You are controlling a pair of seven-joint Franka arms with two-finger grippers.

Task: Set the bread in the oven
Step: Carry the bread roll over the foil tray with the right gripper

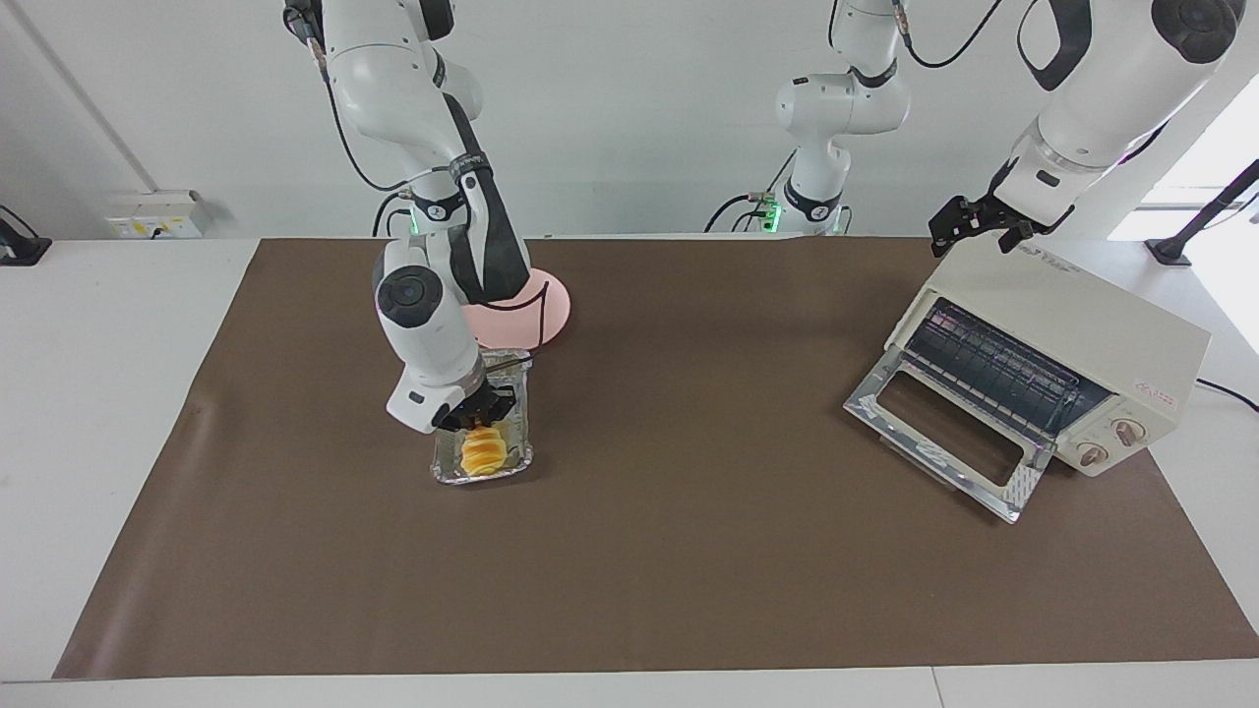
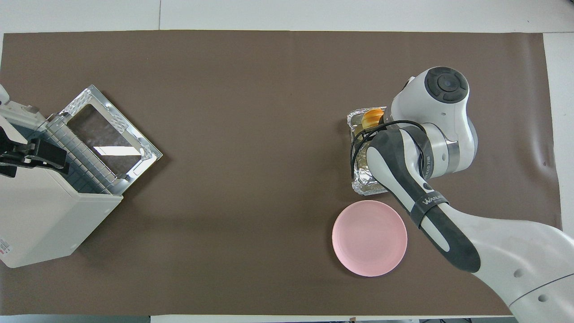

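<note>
Evidently soft and light, the ridged golden-yellow bread roll (image 1: 483,453) is held gently across its middle by the right gripper (image 1: 475,421) over the silver foil tray (image 1: 519,393); the left gripper (image 1: 977,224) waits wide open above the cream-white toaster oven (image 1: 1072,344).

Setting: robotics laboratory, tabletop manipulation bench.

White industrial arms (image 1: 433,246) are mounted along one edge of a white table (image 1: 98,413) covered by a plain brown mat (image 1: 689,551). A third arm (image 1: 836,108) stands at a bare white wall, with exposed black cabling and green status lights at the bases. A wall socket box (image 1: 157,214) sits near the table edge. Household items, namely a countertop oven (image 1: 1062,344), a pink plate (image 2: 369,237) and a foil tray (image 2: 365,184), are laid out as isolated test props, with no kitchen fittings around them.
</note>
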